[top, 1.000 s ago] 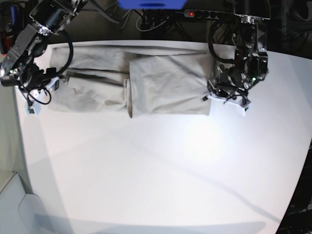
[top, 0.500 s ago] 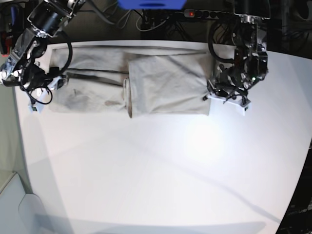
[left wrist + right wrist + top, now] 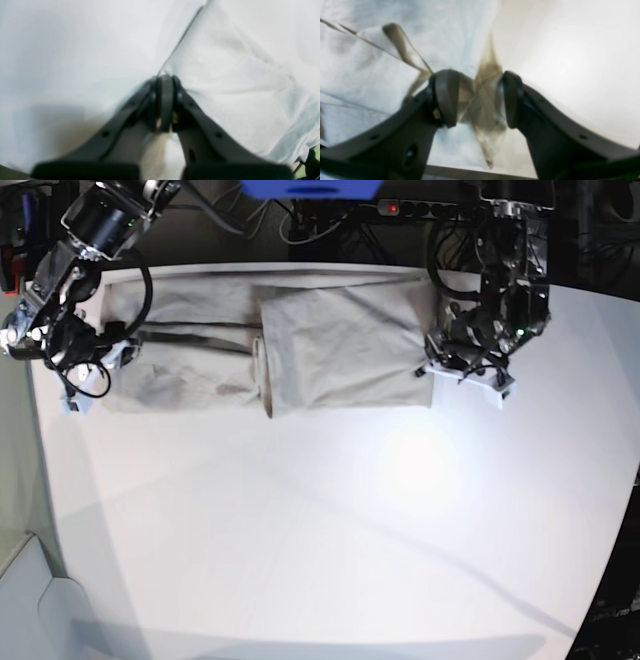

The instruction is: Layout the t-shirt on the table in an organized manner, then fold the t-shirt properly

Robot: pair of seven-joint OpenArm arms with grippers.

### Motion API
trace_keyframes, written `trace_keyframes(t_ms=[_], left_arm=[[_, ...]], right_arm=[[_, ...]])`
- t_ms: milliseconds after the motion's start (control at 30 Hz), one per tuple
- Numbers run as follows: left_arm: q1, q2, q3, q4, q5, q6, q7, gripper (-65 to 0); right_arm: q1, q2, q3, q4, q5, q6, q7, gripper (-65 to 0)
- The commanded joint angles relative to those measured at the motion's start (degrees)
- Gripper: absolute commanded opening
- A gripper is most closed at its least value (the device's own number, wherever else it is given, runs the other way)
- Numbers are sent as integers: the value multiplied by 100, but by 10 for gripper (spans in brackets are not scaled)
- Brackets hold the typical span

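The light grey-beige t-shirt lies as a long band across the far part of the white table, its right half doubled over the left. My left gripper is at the band's right end. The left wrist view shows it shut on the t-shirt at its edge, with the table beside it. My right gripper is at the band's left end. In the right wrist view it stands open, with a raised fold of the t-shirt between its fingers.
Behind the table run a power strip with a red light, cables and a blue object. The table's left edge passes close to my right arm. Its right edge curves off toward the near corner.
The left gripper has shifted slightly toward the back, taking the shirt's right edge with it. The right gripper has edged a little further onto the shirt's left end.
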Motion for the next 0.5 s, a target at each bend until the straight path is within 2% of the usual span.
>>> trace_keyframes(t_ms=[0,267,333,367,433,467], left_arm=[[-55,-32,-11,59,-56,173,30,-650],[-55,-41,-11,50,-56,173,30,-650],[-55,-41,-11,50,-56,173,30,-650],[-55,-41,-11,50,-56,173,30,-650],[-64,-41,-11,50,-56,173,30,-650],[-64,-41,-11,50,-56,173,30,-650]], right_arm=[[-3,-121,-22,-12,34,-3,-158,-354],[-109,-305,-13,-12,34,-3,-158,-368],[-109,-305,-13,-12,34,-3,-158,-431],[-109,-305,-13,-12,34,-3,-158,-488],[-91,-305,-22,-100,34,-3,-158,-650],[-91,-305,-22,-161,34,-3,-158,-650]])
